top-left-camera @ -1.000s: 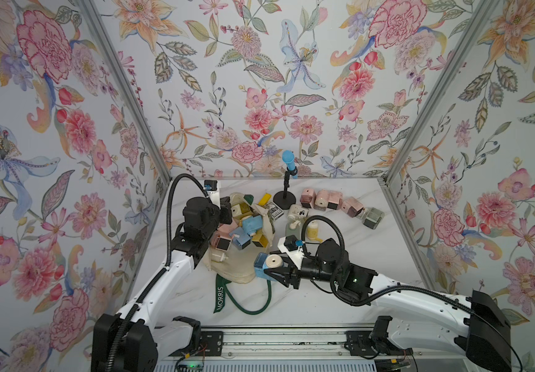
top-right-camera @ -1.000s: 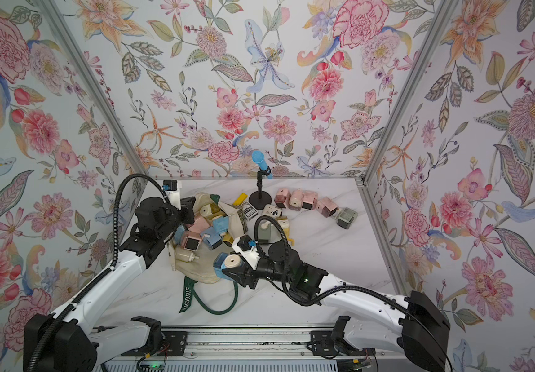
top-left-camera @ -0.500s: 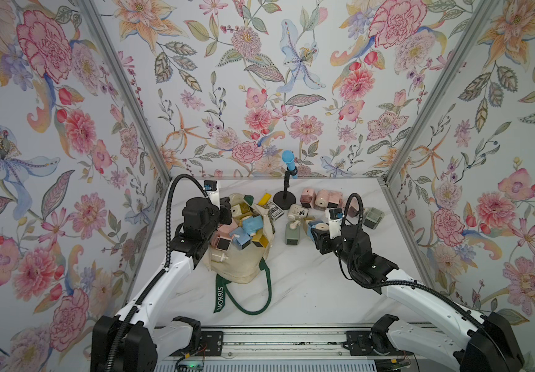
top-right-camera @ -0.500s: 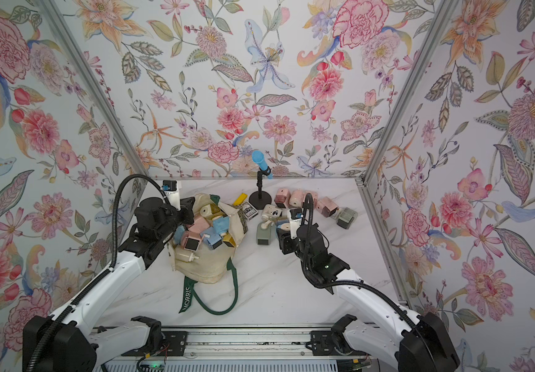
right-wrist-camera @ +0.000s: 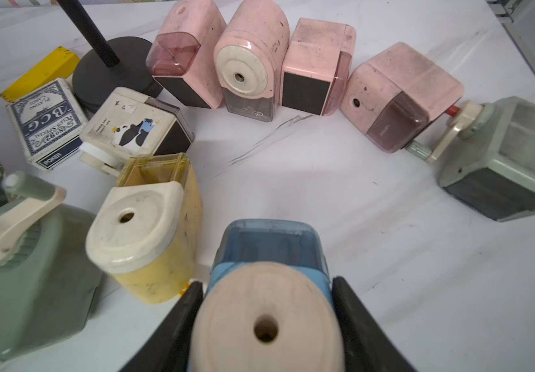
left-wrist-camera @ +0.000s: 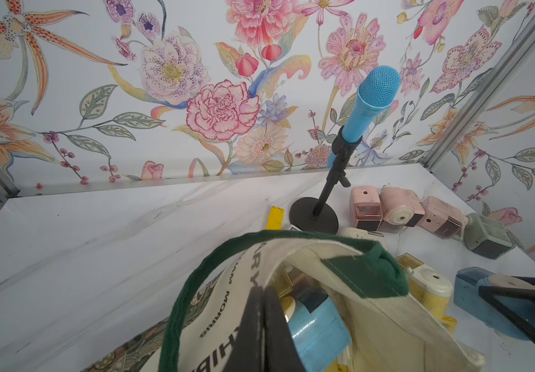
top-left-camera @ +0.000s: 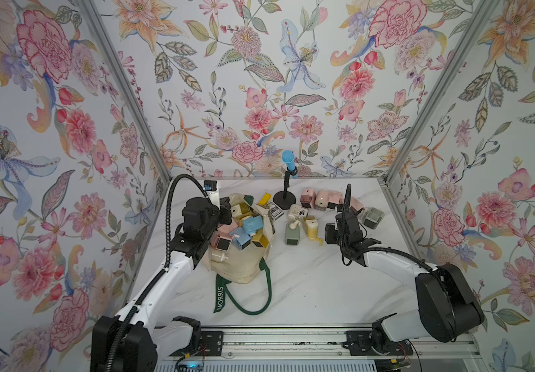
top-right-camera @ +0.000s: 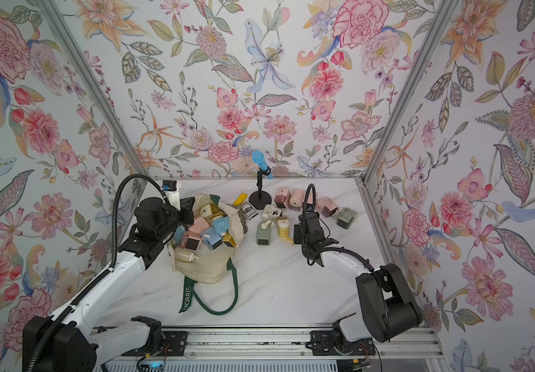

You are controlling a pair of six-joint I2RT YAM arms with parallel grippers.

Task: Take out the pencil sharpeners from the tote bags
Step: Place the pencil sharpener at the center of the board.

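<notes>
We see floral wallpaper (top-left-camera: 259, 80), big pink and orange blooms on pale ground, covering three walls joined by aluminium corner posts (top-left-camera: 127, 93), around a white marble-look tabletop (top-left-camera: 311, 290) with a metal rail (top-left-camera: 292, 341) in front

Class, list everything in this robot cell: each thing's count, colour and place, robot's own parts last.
tote bag: one, cream with green handles, on the table.
sharpeners in the bag: several, mixed pastels; count hidden.
pink sharpeners: four, a row at the back.
cream sharpener: one, before that row.
yellow sharpener: one, beside the cream one.
sage green sharpeners: two, one beside the yellow, one ending the pink row.
blue sharpener: one, in the right pincer.
yellow bar: one, by the bag.
card box: one, blue-white, beside the bar.
microphone: one, blue, on a black stand, back centre.
left pincer: black, shut on the bag's rim.
right pincer: black, shut on the blue sharpener.
</notes>
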